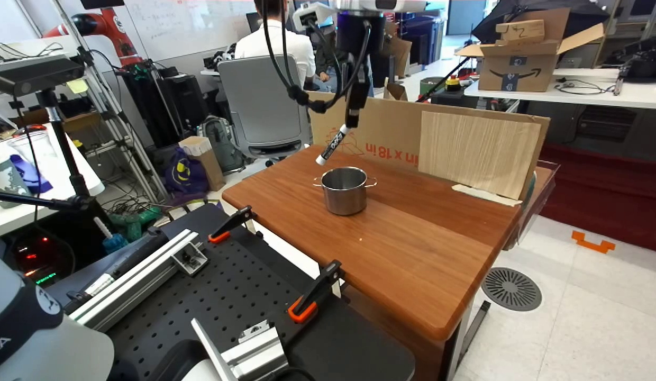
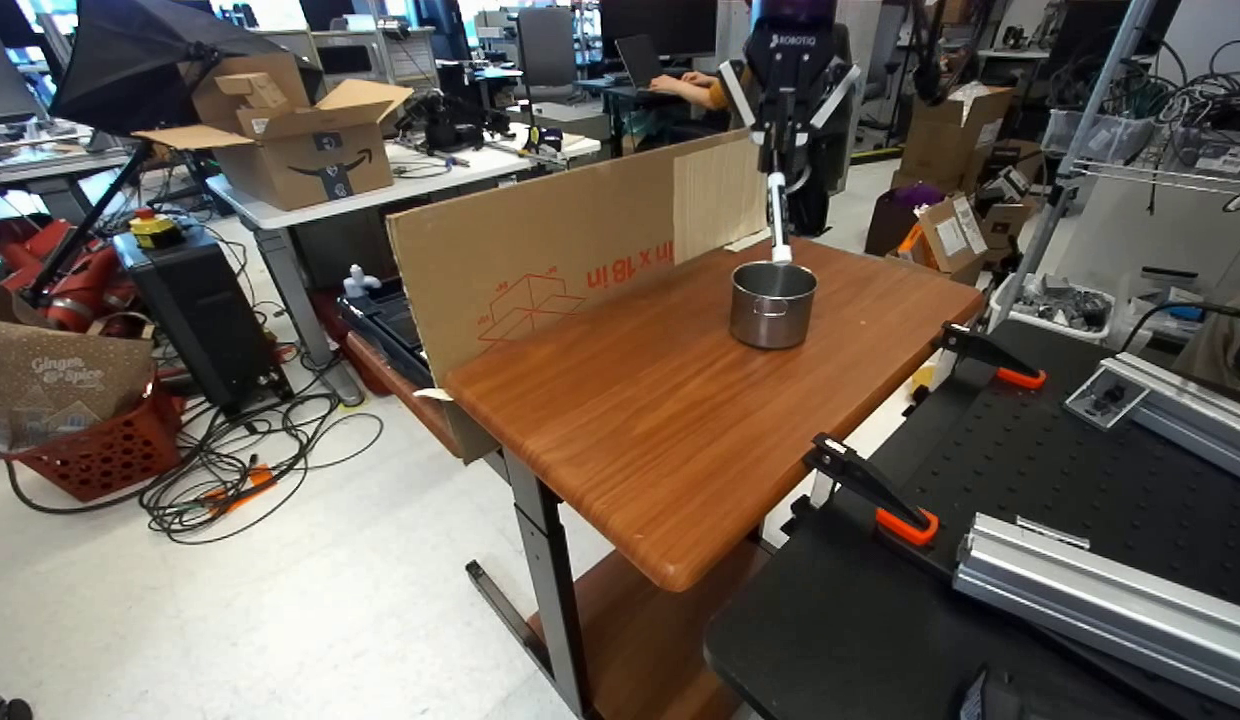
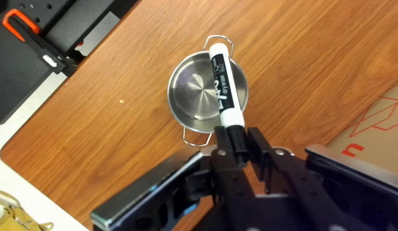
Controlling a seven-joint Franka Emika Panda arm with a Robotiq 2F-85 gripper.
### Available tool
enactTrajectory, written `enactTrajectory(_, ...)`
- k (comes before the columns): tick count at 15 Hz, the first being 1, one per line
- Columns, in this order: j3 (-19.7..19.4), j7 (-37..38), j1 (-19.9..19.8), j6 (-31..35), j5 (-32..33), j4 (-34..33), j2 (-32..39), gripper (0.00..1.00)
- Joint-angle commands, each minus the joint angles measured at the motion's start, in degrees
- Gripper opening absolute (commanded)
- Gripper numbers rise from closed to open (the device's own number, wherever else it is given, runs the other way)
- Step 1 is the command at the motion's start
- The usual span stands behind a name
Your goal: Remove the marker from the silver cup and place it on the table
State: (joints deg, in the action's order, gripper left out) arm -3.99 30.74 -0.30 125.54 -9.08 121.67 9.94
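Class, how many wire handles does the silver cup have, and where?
2. In the wrist view, the upper handle is on the top edge of the silver cup; the lower handle at its bottom edge, towards the claw. None seems hidden.

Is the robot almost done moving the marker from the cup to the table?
Done: the marker looks out of the silver cup, its white end above the rim in an exterior view. In hand: the jaws grip its black end in the wrist view. Left: it isn't on the table yet, so lowering and letting go remain.
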Motion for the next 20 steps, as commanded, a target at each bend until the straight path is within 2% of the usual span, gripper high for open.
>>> enactTrajectory(1,-0.64,-1.74,-0.86,-1.44,2.14,4.32,-7.7,0.05)
enactTrajectory(4,-1.44,-4.0,-2.97,-2.16,2.82,5.41,-11.21,0.05)
enactTrajectory(8,-3.55,-9.84,-6.25,-2.55,1.22,4.01,-10.34,0.05)
enactTrajectory(14,-5.39,-15.17,-8.89,-1.33,-2.21,-0.43,-3.84,0.05)
enactTrajectory(20,-4.77,-17.97,-10.09,-0.72,-8.27,-9.77,7.8,0.05)
